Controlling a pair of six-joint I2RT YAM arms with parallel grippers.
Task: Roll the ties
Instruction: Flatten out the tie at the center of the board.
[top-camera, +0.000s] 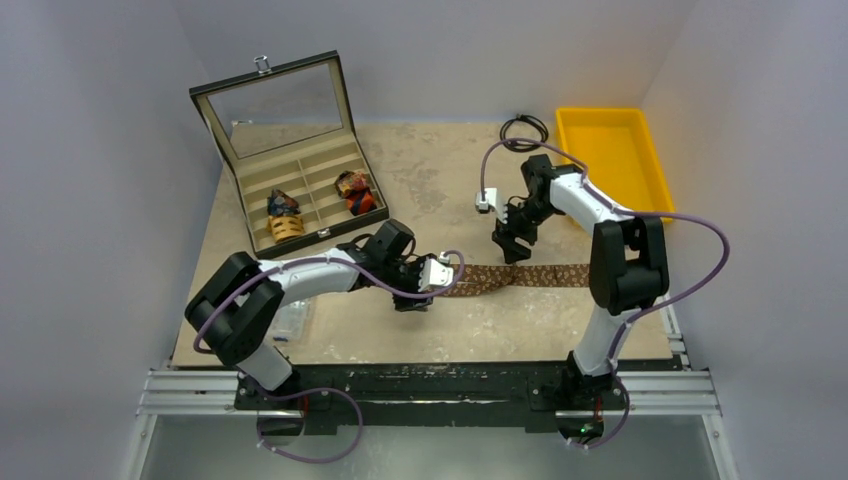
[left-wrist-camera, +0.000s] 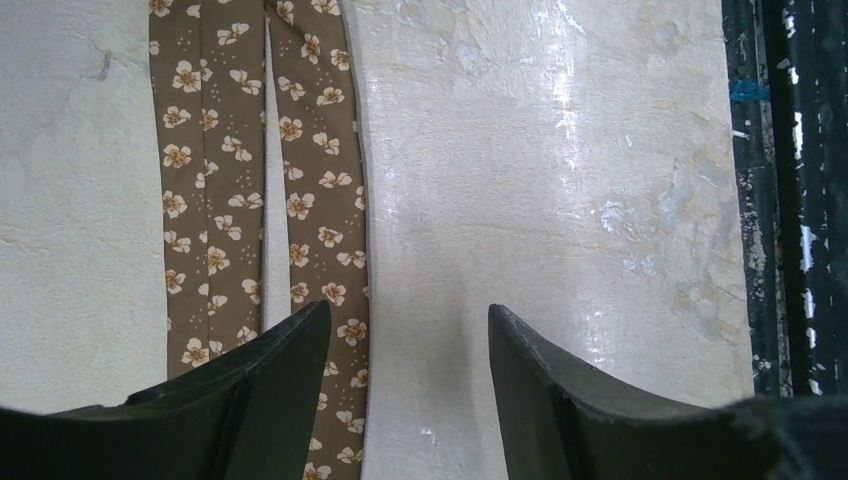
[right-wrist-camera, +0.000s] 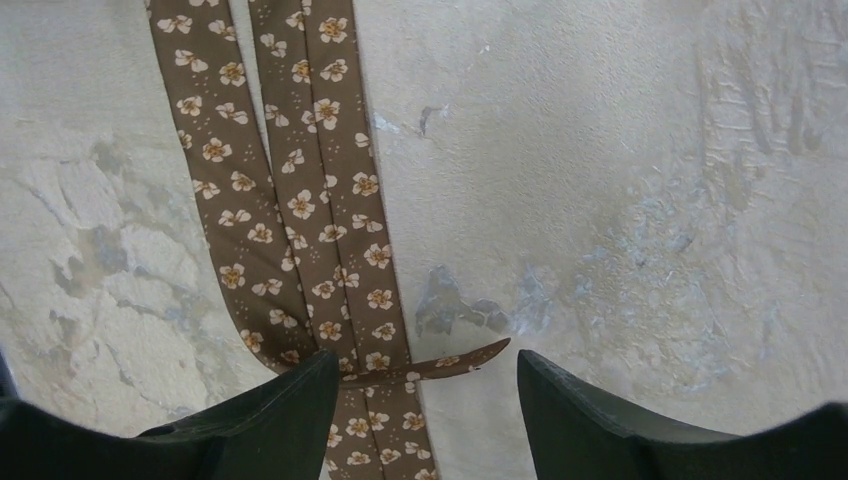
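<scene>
The brown tie (top-camera: 520, 276), printed with small pale flowers, lies flat and unrolled on the bench (top-camera: 430, 170), stretched left to right in the near half. From the wrists we see it as two strips running side by side. In the left wrist view a thin line of bare bench shows between them. In the right wrist view they overlap, and a short narrow flap sticks out sideways from them. The left fingers (left-wrist-camera: 270, 395) are spread and hold nothing; one sits over the tie's edge, and the gap between them is over bare bench. The right fingers (right-wrist-camera: 265, 425) are likewise spread and grip nothing; one hangs over the tie, and the flap's tip reaches into the gap between them. From overhead, the left fingers are at the tie's left end and the right fingers just behind its middle; we cannot tell whether either touches the cloth. At the far left of the bench stands a compartmented box (top-camera: 300, 165) with its glazed lid propped open. In it sit a rolled blue and yellow tie (top-camera: 284, 215) and, to its right, a rolled red-orange and black tie (top-camera: 355, 190). A yellow tray (top-camera: 600, 150) lies at the far right, with a black cable loop (top-camera: 525, 128) just left of it. A clear packet (top-camera: 292, 320) lies partly under the left arm (top-camera: 300, 275).
</scene>
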